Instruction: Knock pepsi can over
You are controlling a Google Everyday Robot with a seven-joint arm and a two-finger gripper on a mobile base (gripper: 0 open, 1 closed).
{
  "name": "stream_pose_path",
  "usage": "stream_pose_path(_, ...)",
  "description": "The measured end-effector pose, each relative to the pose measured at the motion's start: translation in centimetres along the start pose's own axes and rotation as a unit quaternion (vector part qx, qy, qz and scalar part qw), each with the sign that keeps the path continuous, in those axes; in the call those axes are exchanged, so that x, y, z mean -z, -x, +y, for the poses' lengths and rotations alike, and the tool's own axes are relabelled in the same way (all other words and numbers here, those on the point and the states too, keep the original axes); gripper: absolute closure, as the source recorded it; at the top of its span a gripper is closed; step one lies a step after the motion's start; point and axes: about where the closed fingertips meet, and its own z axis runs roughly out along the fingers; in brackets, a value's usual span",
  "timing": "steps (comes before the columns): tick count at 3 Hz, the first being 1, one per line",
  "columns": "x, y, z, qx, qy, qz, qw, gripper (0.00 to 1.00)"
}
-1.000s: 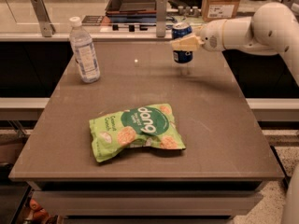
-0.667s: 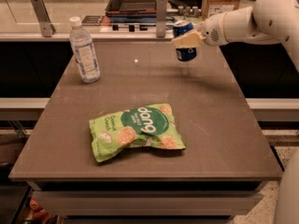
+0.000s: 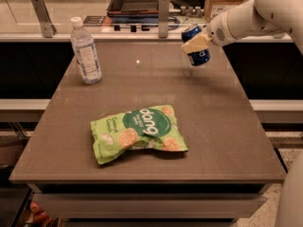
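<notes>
Gripper [image 3: 195,43] at far right of table [image 3: 222,126] closed around the tilted pepsi can [image 3: 201,57], holding it off the table; can probably light, stiff, slick, so hold it firmly.

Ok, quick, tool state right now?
Tool: around the tilted can, far right of the table; closed, holding it off the table.
</notes>
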Motion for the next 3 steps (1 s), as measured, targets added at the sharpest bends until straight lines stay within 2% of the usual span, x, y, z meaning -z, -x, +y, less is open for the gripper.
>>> stream_pose_path(1, -0.1, -1.6, -0.4, 0.006, -0.019, 0.053, 0.9984, 1.00)
stream_pose_path(2, -0.8, -3.3, -0.4, 0.021, -0.030, 0.117, 0.9925, 1.00)
stream_pose_path(3, -2.0, -4.5, 0.0, 0.052, -0.034, 0.193, 0.9793, 1.00)
